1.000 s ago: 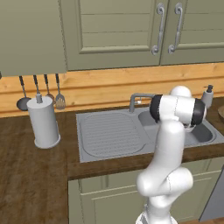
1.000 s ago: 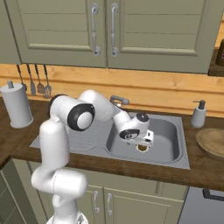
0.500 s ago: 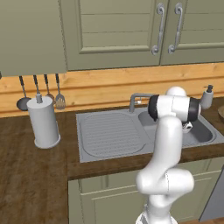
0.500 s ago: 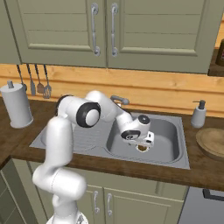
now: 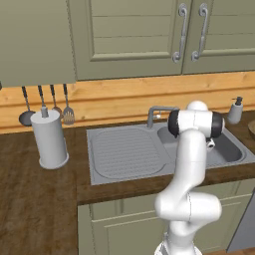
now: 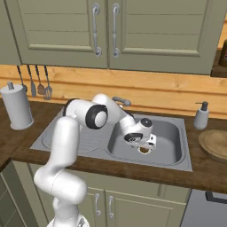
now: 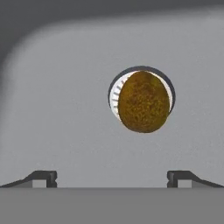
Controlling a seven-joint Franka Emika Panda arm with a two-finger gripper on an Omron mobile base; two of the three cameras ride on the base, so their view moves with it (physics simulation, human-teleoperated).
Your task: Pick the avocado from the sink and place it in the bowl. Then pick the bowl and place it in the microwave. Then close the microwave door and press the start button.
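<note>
Since a moment ago the arm's shoulder has swung a little, while the gripper (image 7: 112, 177) hangs as before in the sink (image 6: 175, 153) basin, jaws fully apart and holding nothing. Beyond the fingertips (image 7: 43, 177) lies bare basin floor, then the avocado (image 7: 143, 102) on the drain, its long axis pointing away; the walls stand well apart.

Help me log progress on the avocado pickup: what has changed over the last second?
The arm's elbow swung toward the sink basin while the gripper stayed low in the sink, open over the avocado. Nothing was grasped. The avocado remains on the drain; the soap dispenser is unmoved.
</note>
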